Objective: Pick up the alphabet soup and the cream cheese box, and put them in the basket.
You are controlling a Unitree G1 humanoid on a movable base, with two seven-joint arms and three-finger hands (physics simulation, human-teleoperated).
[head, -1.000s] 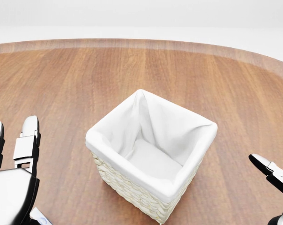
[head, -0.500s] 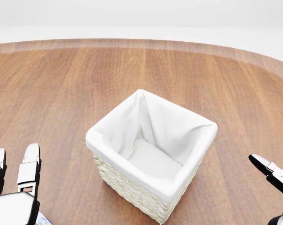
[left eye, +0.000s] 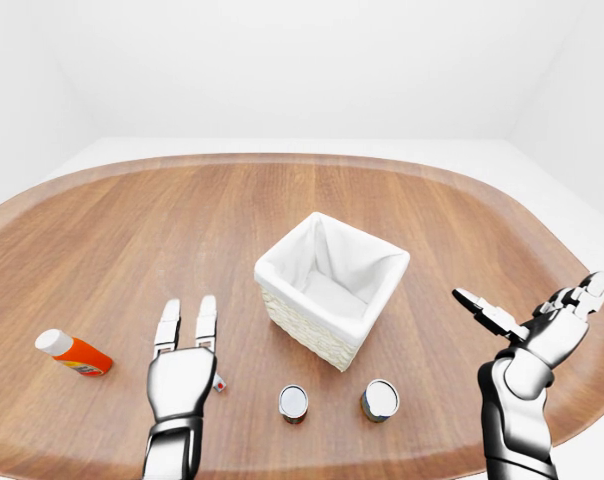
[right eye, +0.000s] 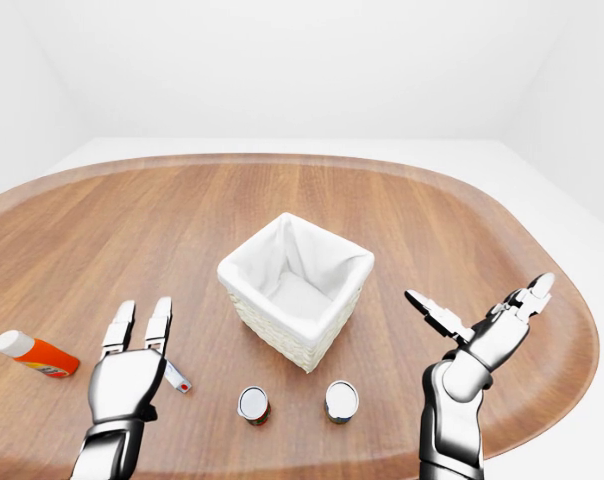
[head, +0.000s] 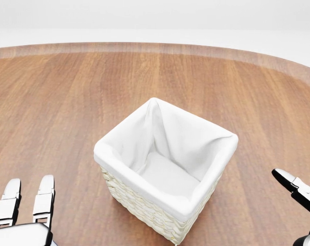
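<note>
Cans stand side by side near the bottom edge of the eye views, below the basket (left eye: 331, 288): a left can (left eye: 293, 402) and a right can (left eye: 380, 399), both upright with silvery lids showing, apart from each other and from the wicker wall. One of them is probably the alphabet soup, but the labels are too small to tell which. The left hand (right eye: 125, 380) hovers low over the desk (left eye: 132, 220), palm down, fingers (right eye: 162, 314) stretched straight and holding nothing. Just to the right of it lies a small flat white thing with a red mark (right eye: 177, 379), mostly hidden in the left-eye view; this may be the cream cheese box, though that is a guess. If so, it lies right beside the left hand, its long axis running from upper left to lower right in the right-eye view. The right hand (left eye: 542, 325) is raised well to the right of the right can, fingers spread wide and empty. By my judgement it is the nearer hand for that can. The basket, lined with white cloth, holds nothing. An orange bottle with a white cap (left eye: 72, 352) lies on its side far left.
</note>
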